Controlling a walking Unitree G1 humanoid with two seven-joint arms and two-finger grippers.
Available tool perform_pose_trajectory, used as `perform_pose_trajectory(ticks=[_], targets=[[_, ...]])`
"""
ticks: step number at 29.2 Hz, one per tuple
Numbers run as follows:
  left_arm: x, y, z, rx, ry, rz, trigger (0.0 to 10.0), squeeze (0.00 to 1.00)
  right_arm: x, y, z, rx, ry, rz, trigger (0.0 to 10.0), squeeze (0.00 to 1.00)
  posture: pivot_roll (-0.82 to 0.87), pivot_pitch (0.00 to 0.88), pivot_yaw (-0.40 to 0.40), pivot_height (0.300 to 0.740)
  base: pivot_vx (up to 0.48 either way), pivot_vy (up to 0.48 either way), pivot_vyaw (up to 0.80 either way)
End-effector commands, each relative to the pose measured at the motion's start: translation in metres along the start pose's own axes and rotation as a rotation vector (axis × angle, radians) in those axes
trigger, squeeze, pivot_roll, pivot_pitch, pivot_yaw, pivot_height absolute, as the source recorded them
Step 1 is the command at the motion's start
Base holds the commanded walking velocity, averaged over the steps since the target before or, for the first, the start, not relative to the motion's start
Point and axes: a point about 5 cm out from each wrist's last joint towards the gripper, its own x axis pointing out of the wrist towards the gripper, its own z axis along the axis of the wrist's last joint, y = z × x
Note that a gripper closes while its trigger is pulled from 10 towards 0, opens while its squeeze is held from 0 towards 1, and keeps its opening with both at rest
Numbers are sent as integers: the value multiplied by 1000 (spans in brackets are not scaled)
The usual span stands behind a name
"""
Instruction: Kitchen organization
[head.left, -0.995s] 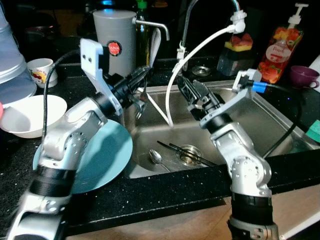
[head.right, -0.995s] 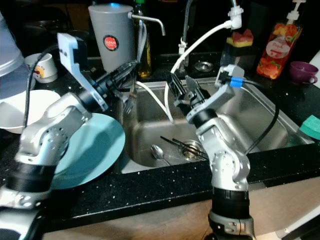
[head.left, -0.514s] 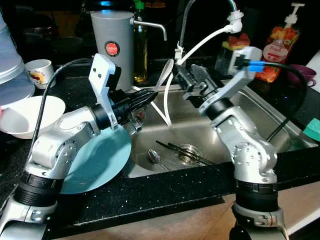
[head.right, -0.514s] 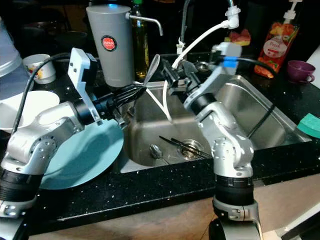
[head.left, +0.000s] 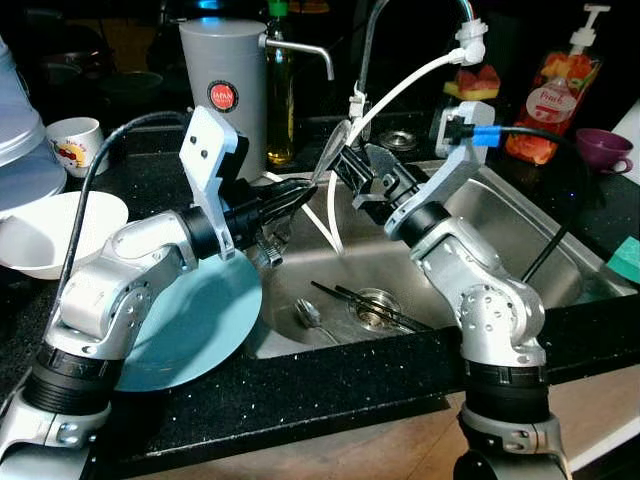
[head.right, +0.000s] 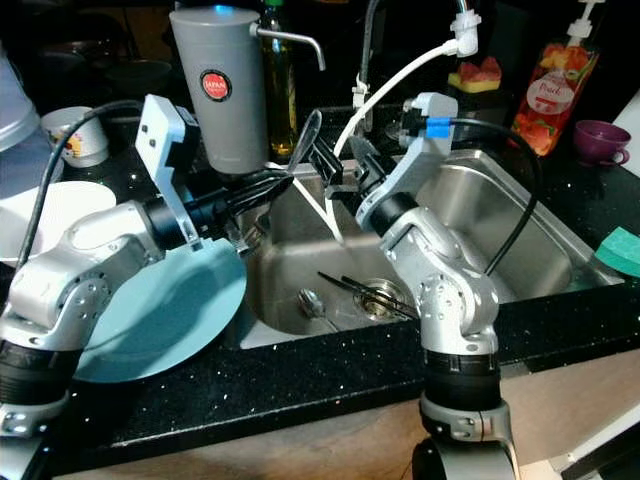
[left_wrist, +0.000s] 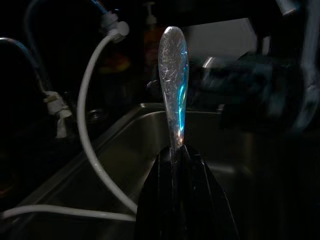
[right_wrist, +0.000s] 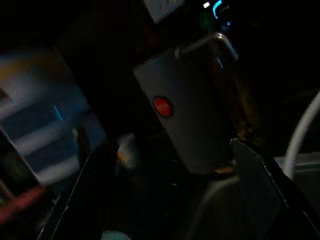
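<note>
Steel fork (left_wrist: 172, 75) points handle-up from left gripper (left_wrist: 175, 155).

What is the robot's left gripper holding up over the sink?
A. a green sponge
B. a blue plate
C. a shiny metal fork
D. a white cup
C: in the left wrist view the left gripper is shut on the handle of a shiny metal fork, whose handle end points up, with the sink behind it; the blue plate lies on the counter beside the sink.
</note>
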Motion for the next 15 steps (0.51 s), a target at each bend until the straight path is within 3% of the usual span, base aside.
perform_pose_trajectory(ticks=[1,4,7,15], targets=[[-1,5,2,6,-19,36,0,0,0,-3,6,64,-29,-10,10000,0,-23,46,-13,740,0,0,0],[-2,8,2,4,-23,62,0,0,-2,-4,12,134,-58,9,10000,0,-25,42,-11,740,0,0,0],[-3,7,0,4,-13,53,0,0,-3,-2,12,137,-58,24,10000,0,-26,40,-11,740,0,0,0],[2,-6,-3,-22,-7,-26,0,0,-5,25,-7,-9,72,164,10000,0,-26,44,-13,740,0,0,0]])
